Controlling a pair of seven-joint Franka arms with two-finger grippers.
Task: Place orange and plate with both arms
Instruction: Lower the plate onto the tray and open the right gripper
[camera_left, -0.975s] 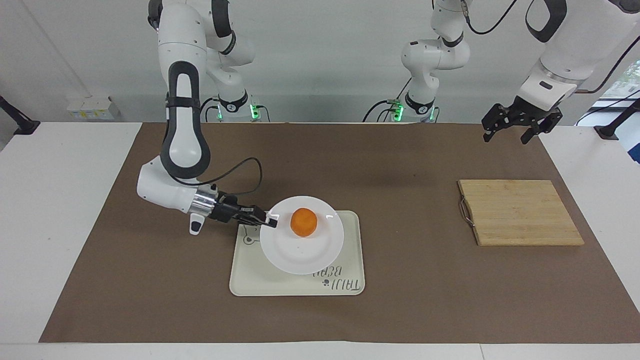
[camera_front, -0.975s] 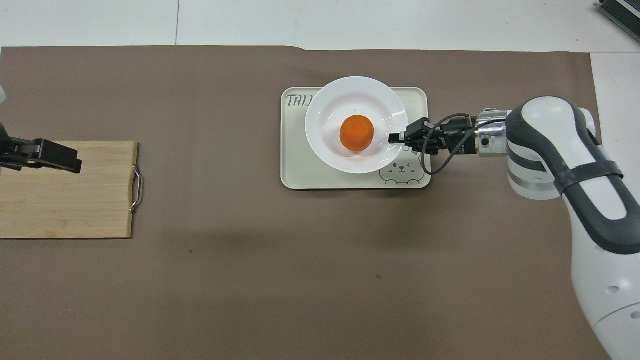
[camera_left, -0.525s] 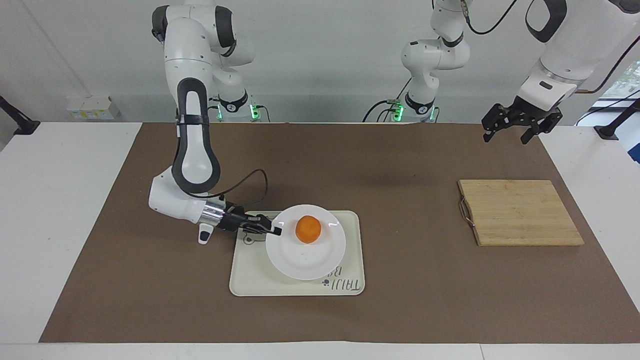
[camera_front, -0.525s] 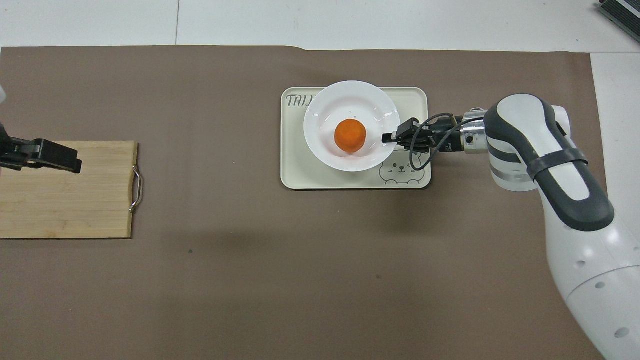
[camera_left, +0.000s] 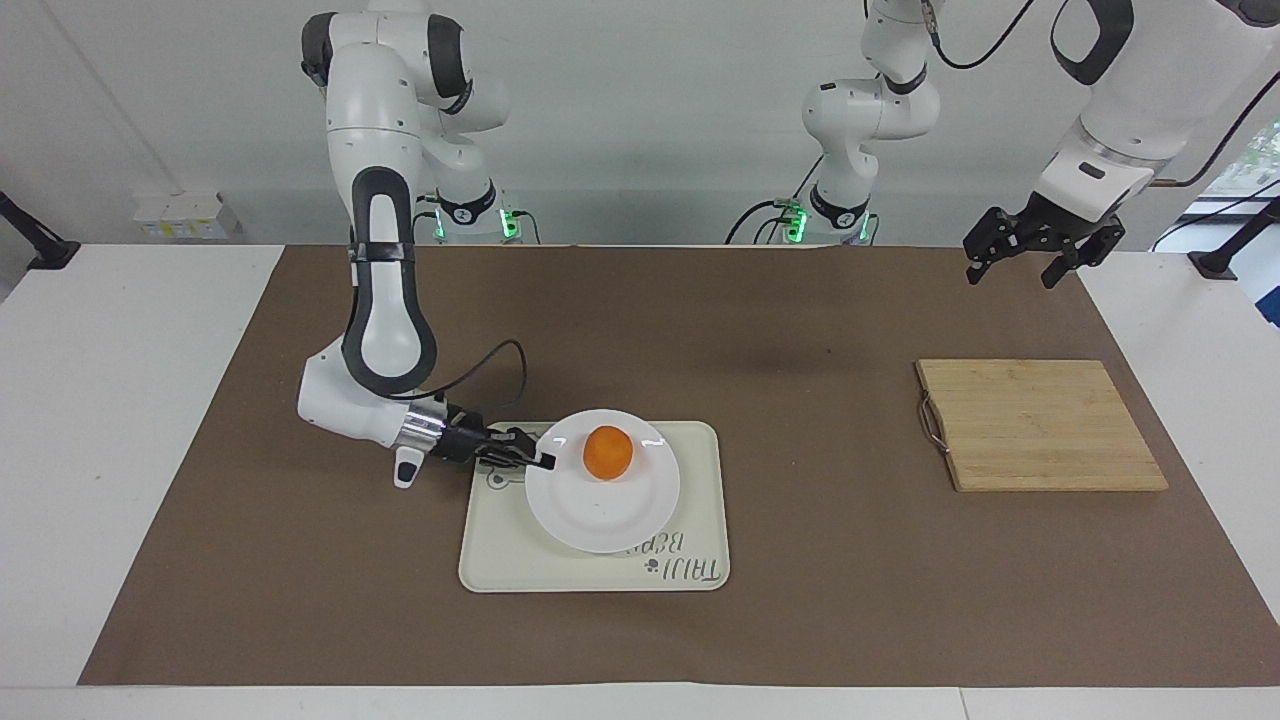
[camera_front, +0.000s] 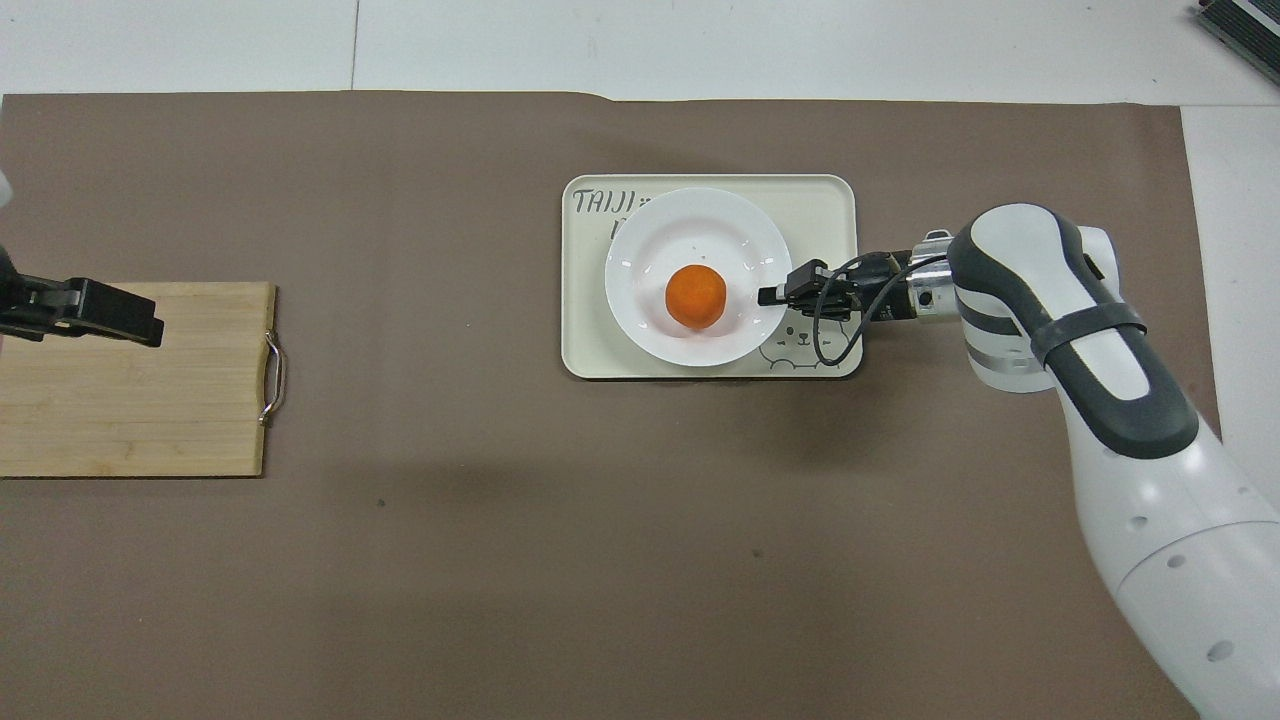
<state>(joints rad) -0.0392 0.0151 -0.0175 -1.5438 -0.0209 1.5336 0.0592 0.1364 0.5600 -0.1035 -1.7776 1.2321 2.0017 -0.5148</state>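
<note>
Right gripper (camera_left: 543, 461) low over the tray (camera_left: 690, 520), reaching in sideways from the right arm's end, jaws clamped on the rim of the plate (camera_left: 600, 510). Same grip seen from overhead: right gripper (camera_front: 770, 295) pinching the plate (camera_front: 650, 260) at the rim toward the right arm's end. Hard to tell whether the plate lies flat on the tray or sits a touch above it. Plate over the middle of the tray (camera_front: 830, 200), covering part of the lettering along the tray's edge farther from the robots. Bear drawing (camera_front: 805, 350) just beside the plate, in the tray's corner nearer the robots, below the gripper.

Orange (camera_left: 607, 452) in the plate's sunken centre, upright, apart from the gripper. From overhead, orange (camera_front: 695, 297) about midway across the dish.

Left gripper (camera_left: 1030, 258) raised, waiting at the left arm's end of the table, jaws apart, holding nothing. From overhead, left gripper (camera_front: 120, 318) over the board (camera_front: 150, 420).

Board (camera_left: 1040, 425) flat on the brown mat (camera_left: 820, 330), well apart from the tray, metal handle (camera_left: 932, 423) on the side facing the tray.
</note>
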